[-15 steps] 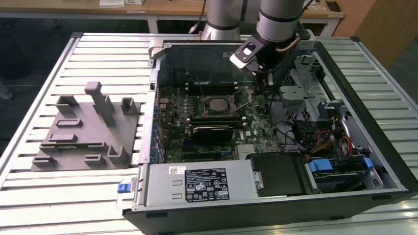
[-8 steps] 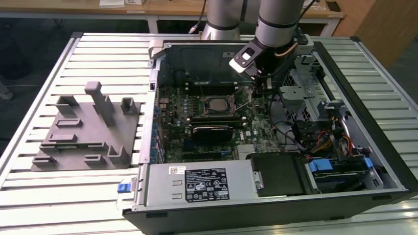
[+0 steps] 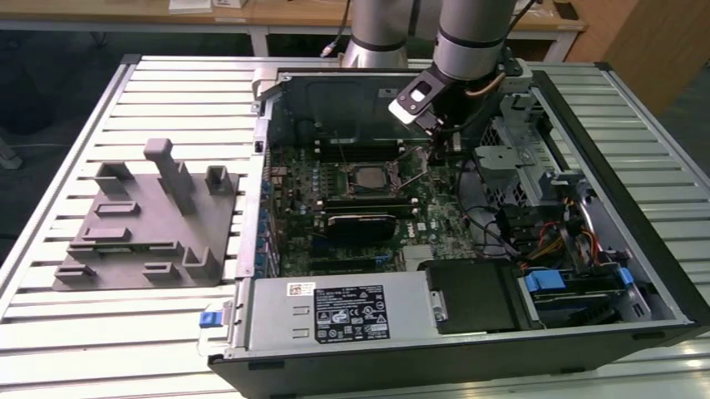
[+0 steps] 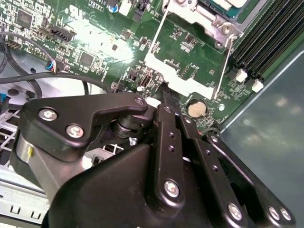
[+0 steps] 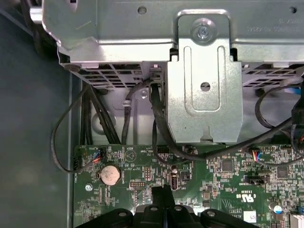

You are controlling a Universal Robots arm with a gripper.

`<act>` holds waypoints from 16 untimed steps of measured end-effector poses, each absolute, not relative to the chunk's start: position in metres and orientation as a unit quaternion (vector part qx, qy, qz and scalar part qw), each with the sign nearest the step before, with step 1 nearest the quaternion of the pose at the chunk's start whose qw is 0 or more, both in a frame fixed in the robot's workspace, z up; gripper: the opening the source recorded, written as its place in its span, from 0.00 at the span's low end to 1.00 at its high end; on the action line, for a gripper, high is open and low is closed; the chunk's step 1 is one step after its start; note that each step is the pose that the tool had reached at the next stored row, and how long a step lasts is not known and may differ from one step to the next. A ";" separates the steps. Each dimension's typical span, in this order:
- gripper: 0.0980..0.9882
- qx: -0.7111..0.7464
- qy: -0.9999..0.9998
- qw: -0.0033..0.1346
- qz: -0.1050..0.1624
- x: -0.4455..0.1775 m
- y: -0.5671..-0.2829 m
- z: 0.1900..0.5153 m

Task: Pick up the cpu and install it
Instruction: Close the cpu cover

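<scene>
**A:** What's in your exterior view?
**B:** The small square silver-topped cpu [image 3: 364, 176] sits in the green motherboard's [image 3: 433, 220] socket, and your black gripper [image 3: 446, 146] hovers just beside it.
**A:** Second wrist view?
**B:** Your fingers [image 4: 166, 114] are pressed together, with nothing visible between them.
**A:** First wrist view?
**B:** Closed there too, over the board.

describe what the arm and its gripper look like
The arm is a silver-grey cylindrical tube with a dark band near the wrist, where a white-faced black block and a thin brownish cable are mounted. The gripper is matte black: flat bar-like linkages pinned with silver screws, narrowing to slim tips.
</scene>
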State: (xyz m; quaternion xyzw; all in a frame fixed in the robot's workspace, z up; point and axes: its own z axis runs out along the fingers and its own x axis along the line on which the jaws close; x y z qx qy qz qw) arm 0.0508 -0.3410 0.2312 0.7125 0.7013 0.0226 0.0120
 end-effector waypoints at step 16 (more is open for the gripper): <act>0.01 0.712 0.701 0.014 0.024 0.000 -0.341 0.231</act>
